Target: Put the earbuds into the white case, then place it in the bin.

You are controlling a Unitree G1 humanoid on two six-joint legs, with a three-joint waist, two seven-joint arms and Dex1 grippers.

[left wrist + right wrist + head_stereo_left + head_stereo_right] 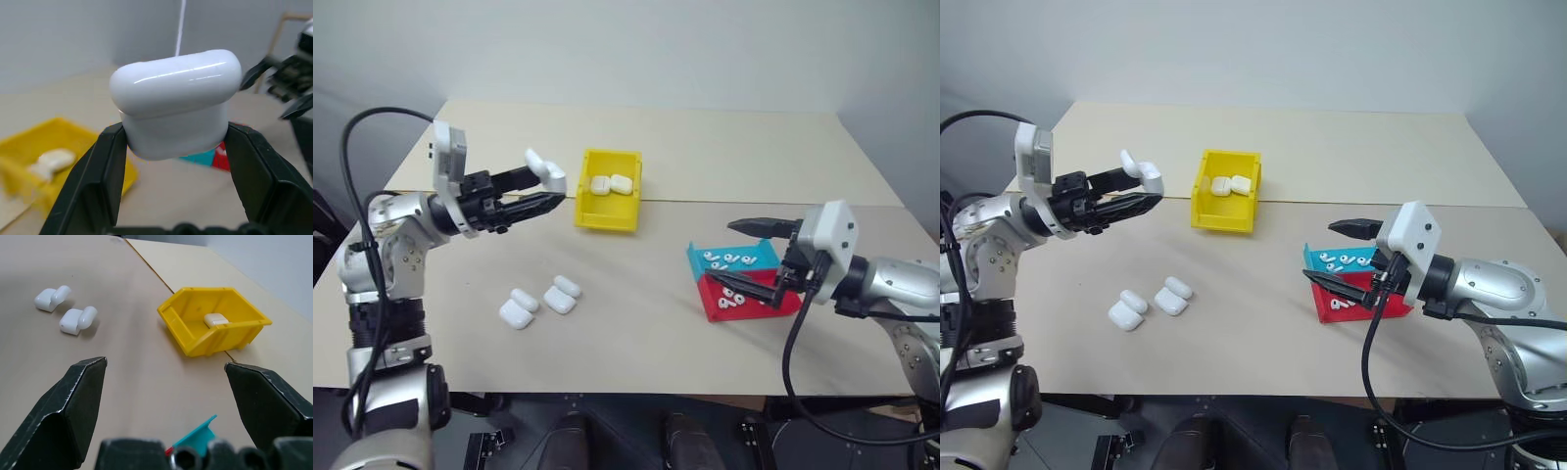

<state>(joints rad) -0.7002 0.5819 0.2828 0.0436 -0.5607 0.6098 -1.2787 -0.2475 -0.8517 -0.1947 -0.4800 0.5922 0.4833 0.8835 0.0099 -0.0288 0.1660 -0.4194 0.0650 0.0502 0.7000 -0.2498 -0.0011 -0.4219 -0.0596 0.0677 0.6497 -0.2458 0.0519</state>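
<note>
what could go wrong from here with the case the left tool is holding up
The left tool pinches the open white case only by its lower body, so it may slip or twist out above the table. The earbuds lie loose in the cyan tray; the open right tool beside them might scatter them or tip the tray.

Bare table lies open between the two white cases with raised lids and the cyan tray and red tray, while the bin, holding two cases, blocks the middle rear.
</note>
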